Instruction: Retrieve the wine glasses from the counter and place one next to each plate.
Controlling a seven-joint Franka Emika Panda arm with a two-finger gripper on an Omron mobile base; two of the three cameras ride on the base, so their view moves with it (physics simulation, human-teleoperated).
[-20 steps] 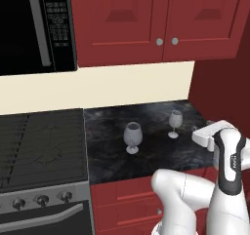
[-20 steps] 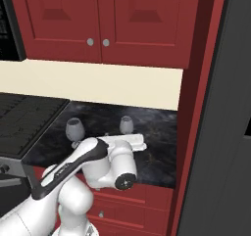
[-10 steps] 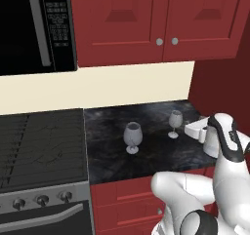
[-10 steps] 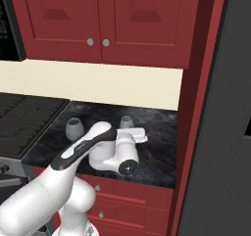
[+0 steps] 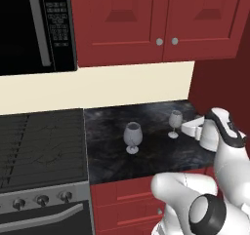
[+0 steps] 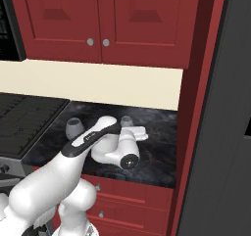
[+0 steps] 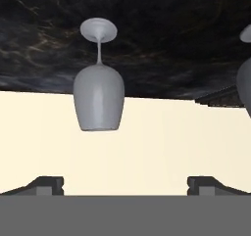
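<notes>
Two grey wine glasses stand upright on the black marbled counter (image 5: pixel 107 151): one at mid-counter (image 5: pixel 132 136) (image 6: pixel 73 127), the other further right and back (image 5: pixel 175 120) (image 6: pixel 126 121). My gripper (image 5: pixel 189 127) (image 6: pixel 140 133) hovers just right of that right glass, level with it and apart from it. The hand view is rolled upside down. In it the nearer glass (image 7: pixel 99 97) hangs left of centre, ahead of the gripper (image 7: pixel 126 183), whose fingertips (image 7: pixel 48 183) stand wide open with nothing between them. The other glass (image 7: pixel 245 78) shows at the right edge. The plates are out of view.
A stove with a black cooktop (image 5: pixel 39 146) adjoins the counter on the left, under a microwave (image 5: pixel 34 29). Dark red wall cabinets (image 5: pixel 161 19) hang above a cream backsplash (image 5: pixel 97 88). A tall dark red panel (image 6: pixel 196 107) closes the counter's right end.
The arm has swung and rolled its wrist. The open hand has shifted left and back, closer to the right wine glass. Neither glass has moved.
</notes>
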